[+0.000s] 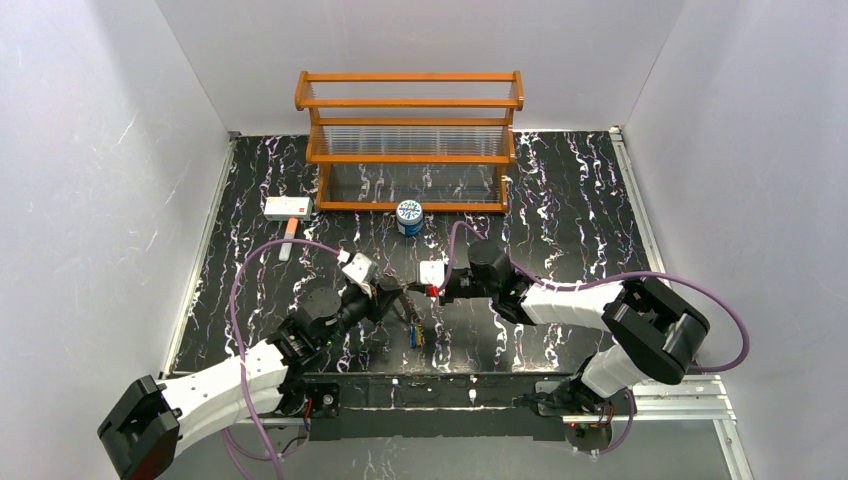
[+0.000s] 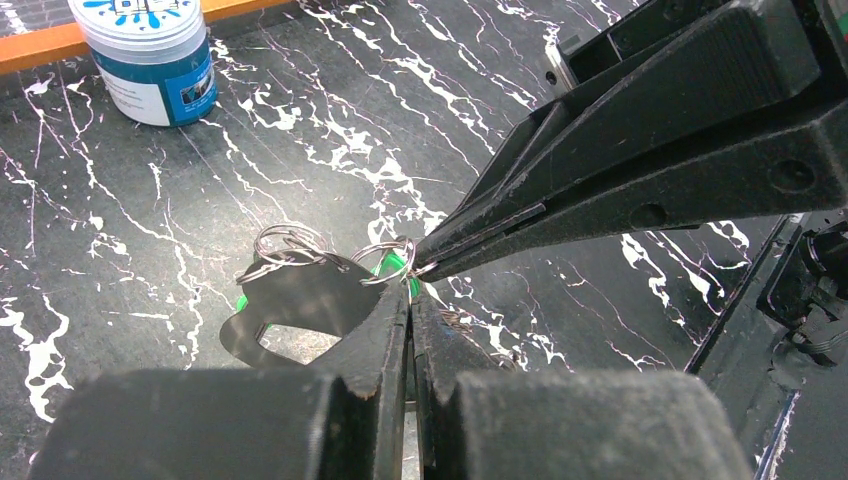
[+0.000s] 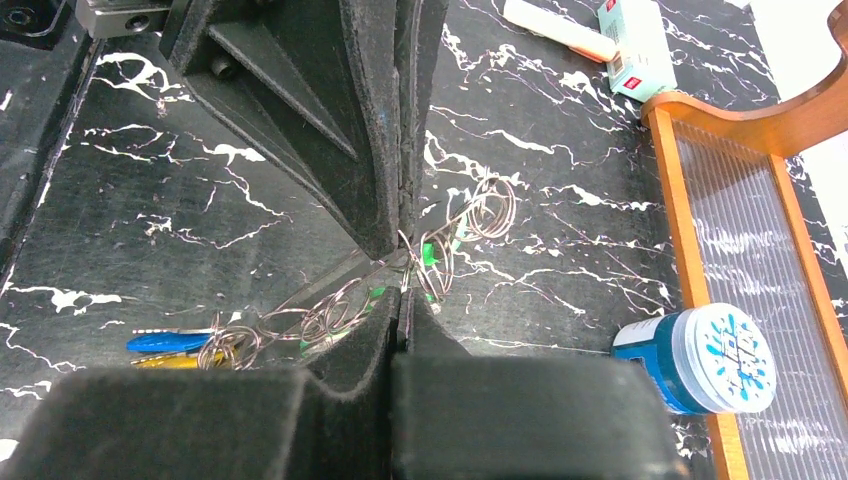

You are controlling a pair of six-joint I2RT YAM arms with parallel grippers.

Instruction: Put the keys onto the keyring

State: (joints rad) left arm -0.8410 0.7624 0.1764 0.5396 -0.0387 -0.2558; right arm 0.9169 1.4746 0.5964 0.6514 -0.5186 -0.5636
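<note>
My left gripper (image 2: 411, 292) is shut, its tips pinching the edge of the keyring (image 2: 300, 300), a flat stiff plate with a hole that looks dark in the left wrist view. My right gripper (image 3: 403, 292) comes in from the opposite side, tip to tip with the left, and is shut on a thin wire ring (image 3: 432, 262) that carries a green key (image 3: 436, 250). More wire rings (image 3: 325, 318) trail down to the blue key (image 3: 165, 341) and yellow key (image 3: 165, 358) on the table. From above, both grippers (image 1: 408, 291) meet mid-table over the keys (image 1: 415, 335).
A blue-and-white can (image 1: 409, 216) stands behind the grippers, in front of an orange wooden rack (image 1: 410, 140). A white box with a red mark (image 1: 288, 207) and a whitish stick (image 1: 287, 248) lie at the back left. White walls enclose the black marbled table.
</note>
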